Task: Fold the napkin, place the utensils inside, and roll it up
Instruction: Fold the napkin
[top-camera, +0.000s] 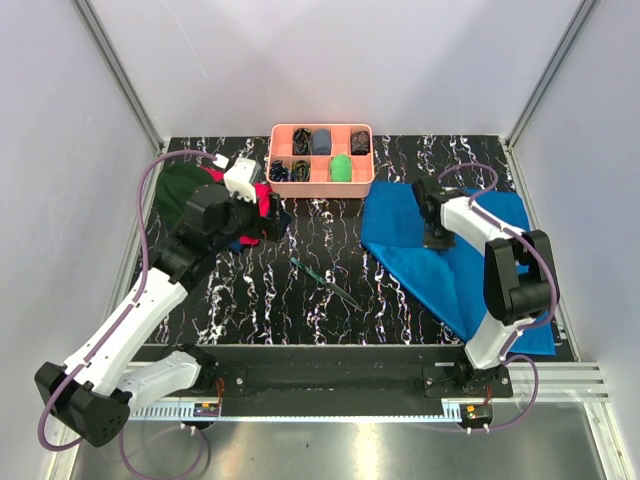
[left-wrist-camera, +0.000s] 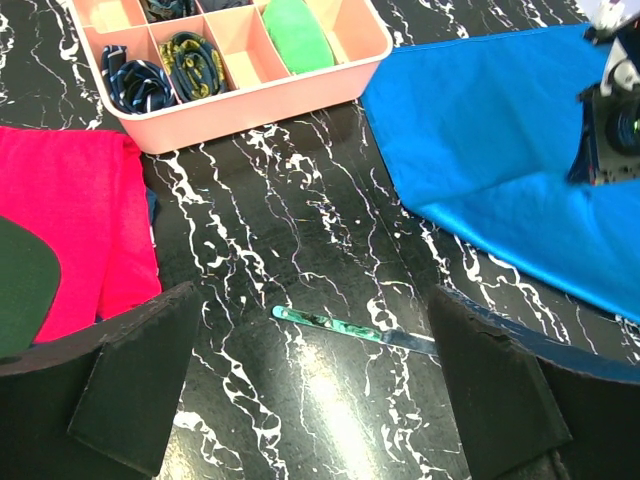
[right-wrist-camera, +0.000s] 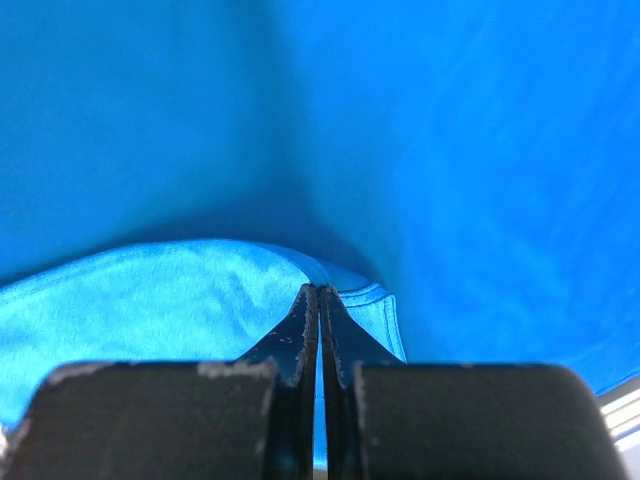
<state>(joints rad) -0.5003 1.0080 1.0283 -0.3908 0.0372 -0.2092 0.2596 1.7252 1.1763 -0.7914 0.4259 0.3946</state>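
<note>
On the right half of the black, white-veined table (top-camera: 330, 320), folded sharply at the elbow and reaching steeply down onto the napkin (top-camera: 415, 275) with the right gripper (top-camera: 437, 240). Clamped there: fingers (right-wrist-camera: 300, 335) pressed flat against each other, a hemmed fold of the blue cloth nipped at their tips. Soft, matte, bright blue, faintly wrinkled. Spread as a broad irregular sheet from just beside the pink tray (top-camera: 322, 187) down toward the near right corner. Lifted into a low ridge at the pinch.

On the left side, stretched long and diagonal from the near corner, wrist tilted down over the red cloth (left-wrist-camera: 70, 220) and the dark green cap (top-camera: 178, 190). At its end, the left gripper (left-wrist-camera: 312, 292) spread wide, its two blunt black fingers (left-wrist-camera: 130, 390) well apart, gripping nothing.

Near mid-table, between the red cloth and the napkin and touching neither, flat on the marbled surface: the utensils (top-camera: 325, 282). Slim, glossy, teal-green, stick-like, laid at a slant.

At the far edge, rectangular and hard-walled, split into small compartments. Inside, dark bundles (left-wrist-camera: 135, 82) and one smooth green lump (top-camera: 341, 168).
</note>
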